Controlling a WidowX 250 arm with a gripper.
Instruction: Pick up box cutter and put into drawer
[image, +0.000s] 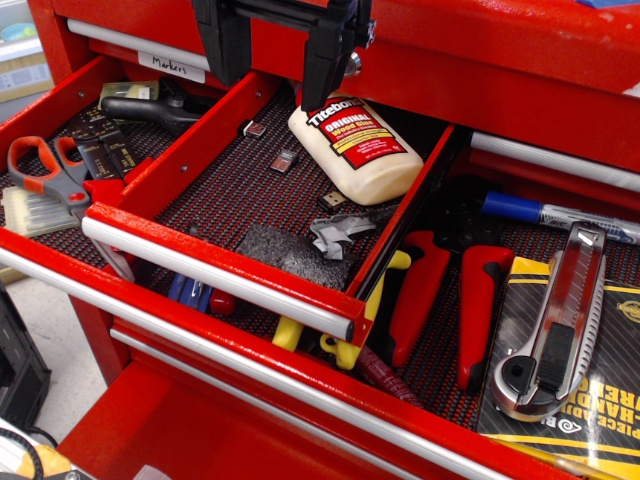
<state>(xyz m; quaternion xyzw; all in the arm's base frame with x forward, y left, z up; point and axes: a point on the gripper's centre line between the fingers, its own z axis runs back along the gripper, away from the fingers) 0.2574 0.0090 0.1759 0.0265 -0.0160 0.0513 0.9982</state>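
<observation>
The box cutter (555, 335) is a long silver-metal knife with a black slider and a round knob at its near end. It lies on a black-and-yellow package in the lower open drawer, at the right. My gripper (275, 92) hangs at the top centre, over the back of the smaller upper open drawer (200, 135). Its two black fingers stand apart with nothing between them. It is far from the box cutter, up and to the left.
The upper drawer holds a Titebond glue bottle (355, 150), small USB parts and grey scraps. Red-handled pliers (450, 300) and a blue-capped marker (520, 208) lie left of and behind the cutter. Orange-handled scissors (50, 175) lie at the left. Yellow-handled tools (350, 345) sit under the upper drawer's front.
</observation>
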